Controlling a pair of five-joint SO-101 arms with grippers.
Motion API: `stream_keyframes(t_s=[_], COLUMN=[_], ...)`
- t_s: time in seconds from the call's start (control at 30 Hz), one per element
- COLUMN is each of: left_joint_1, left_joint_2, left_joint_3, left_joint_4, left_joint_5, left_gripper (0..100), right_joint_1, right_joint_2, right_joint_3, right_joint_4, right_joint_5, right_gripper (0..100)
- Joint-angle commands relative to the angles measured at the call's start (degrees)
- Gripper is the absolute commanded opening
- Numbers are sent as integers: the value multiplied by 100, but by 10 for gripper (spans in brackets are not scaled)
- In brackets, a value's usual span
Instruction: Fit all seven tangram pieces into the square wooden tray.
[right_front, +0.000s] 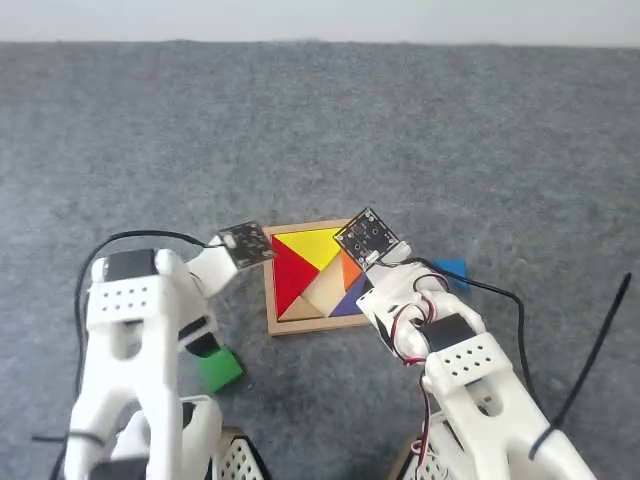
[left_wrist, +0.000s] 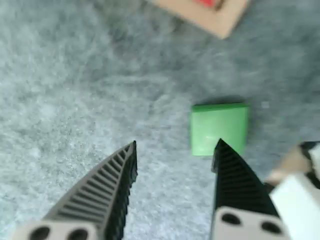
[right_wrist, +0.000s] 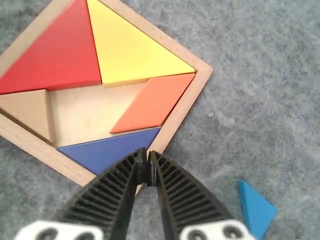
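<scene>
The square wooden tray (right_front: 298, 326) lies mid-table. In the right wrist view the tray (right_wrist: 204, 73) holds a red triangle (right_wrist: 55, 55), a yellow triangle (right_wrist: 130, 50), an orange parallelogram (right_wrist: 152, 102), a violet-blue triangle (right_wrist: 107, 150) and a plain wood triangle (right_wrist: 30, 110), with bare wood between them. My right gripper (right_wrist: 147, 161) is shut and empty above the tray's edge by the violet-blue triangle. A small blue triangle (right_wrist: 256, 207) (right_front: 450, 271) lies on the carpet beside the tray. My left gripper (left_wrist: 175, 154) is open low over the carpet, one fingertip (left_wrist: 220, 150) at the green square (left_wrist: 219, 127) (right_front: 220, 368).
Grey carpet (right_front: 320, 130) covers the whole table, wide and bare beyond the tray. Both arm bases (right_front: 150, 420) and a black cable (right_front: 520, 310) crowd the near edge. A corner of the tray (left_wrist: 210, 15) lies just past the green square.
</scene>
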Motion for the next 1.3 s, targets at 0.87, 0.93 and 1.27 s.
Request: stream_keyframes(t_s=[0.87, 0.93, 1.27], left_joint_1=[-18, -167, -695], left_joint_2=[1099, 1099, 1134], left_joint_3=[936, 884, -620], left_joint_4=[-2040, -2092, -2189], left_joint_5=[290, 149, 264], left_gripper=[275, 275, 275], right_joint_1=[-215, -224, -215], right_joint_2=[4, 4, 4], right_joint_3=[-431, -431, -431], right_joint_4=[13, 4, -22], right_joint_5=[-44, -44, -26], right_gripper=[9, 9, 9])
